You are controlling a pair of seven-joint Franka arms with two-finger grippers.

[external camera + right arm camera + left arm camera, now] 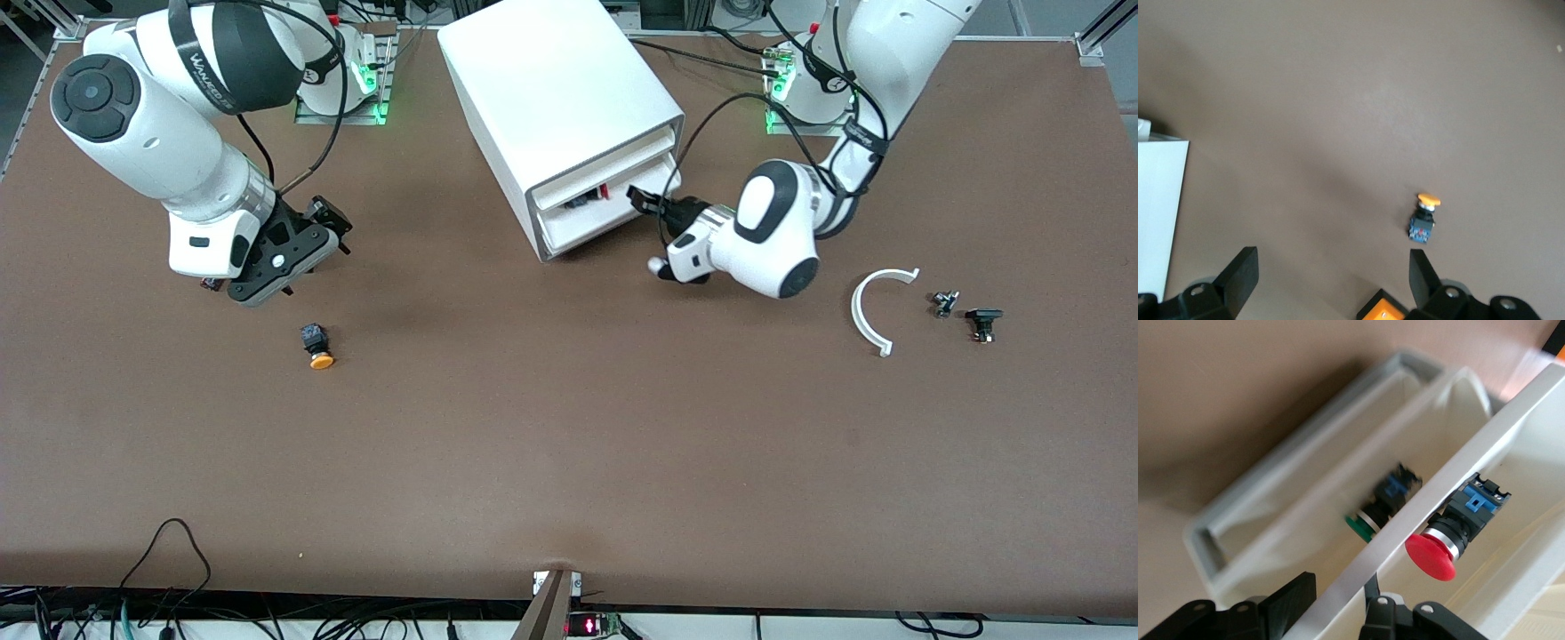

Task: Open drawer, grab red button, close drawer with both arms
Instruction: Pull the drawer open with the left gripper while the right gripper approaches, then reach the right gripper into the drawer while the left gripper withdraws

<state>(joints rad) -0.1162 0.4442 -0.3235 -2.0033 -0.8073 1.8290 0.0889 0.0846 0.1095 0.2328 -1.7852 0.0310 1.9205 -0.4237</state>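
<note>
The white cabinet [551, 89] stands at the middle of the table's robot side. Its lowest drawer [613, 222] is pulled out a little. The red-capped button [603, 190] lies inside it, and the left wrist view shows its red cap and black-and-blue body [1438, 547]. My left gripper [642, 197] is at the drawer's front, its fingers [1288, 600] partly open and closing either side of the drawer's white front wall [1458, 473]. My right gripper [267, 276] hangs open and empty over the table toward the right arm's end, its fingers [1238, 273] wide apart.
An orange-capped button [317, 347] lies on the table near my right gripper and shows in the right wrist view [1425, 217]; an orange box [1381, 310] sits below that gripper. A green-capped button [1365, 520] lies by the drawer wall. A white curved piece [876, 307] and two small parts [965, 313] lie toward the left arm's end.
</note>
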